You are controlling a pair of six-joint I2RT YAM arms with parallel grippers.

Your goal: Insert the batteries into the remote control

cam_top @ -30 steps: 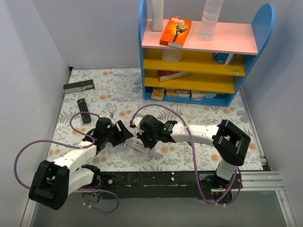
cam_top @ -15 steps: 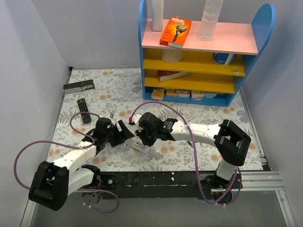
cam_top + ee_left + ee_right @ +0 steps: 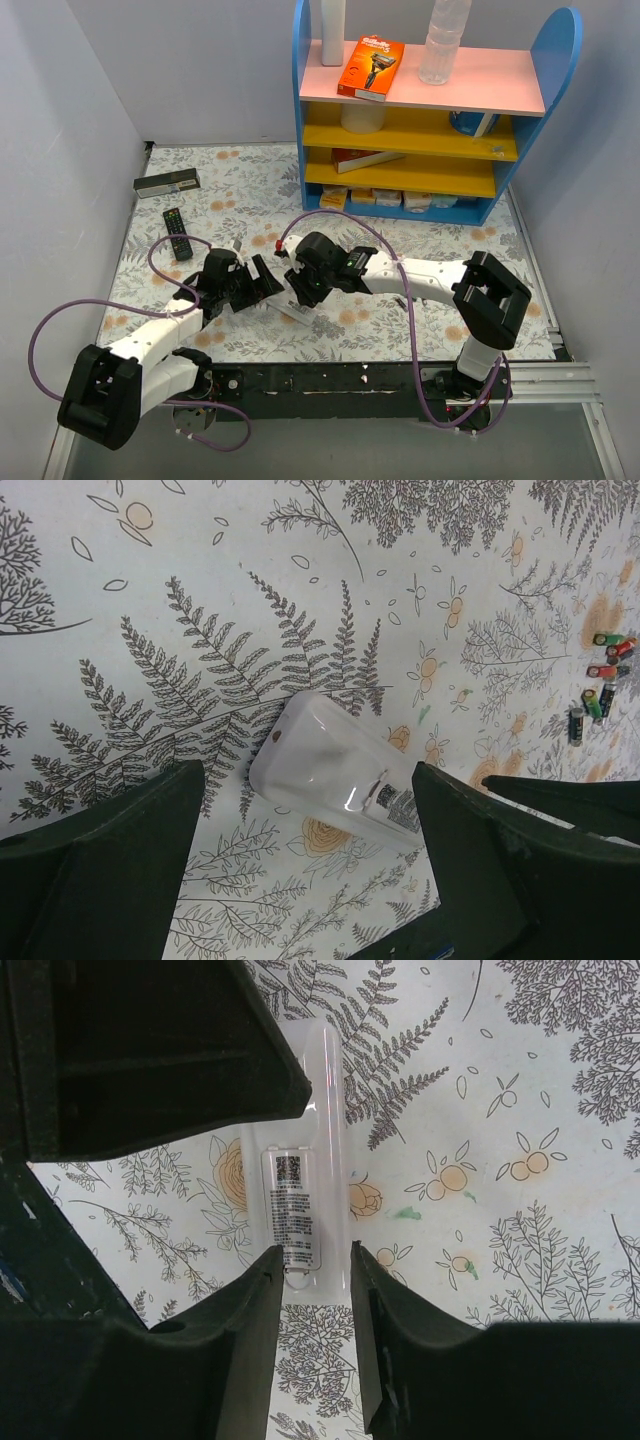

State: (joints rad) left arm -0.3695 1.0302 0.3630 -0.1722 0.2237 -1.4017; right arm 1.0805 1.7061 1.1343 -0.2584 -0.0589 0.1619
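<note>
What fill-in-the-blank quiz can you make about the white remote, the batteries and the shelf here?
1. The white remote lies flat between the left fingers, its label facing ____.
2. The batteries lie in a loose cluster, apart from the white ____.
3. The orange box rests on the shelf board coloured ____.
Missing words: up; remote; pink.

High rear overhead view; both wrist views close, downward (the remote control common to all).
</note>
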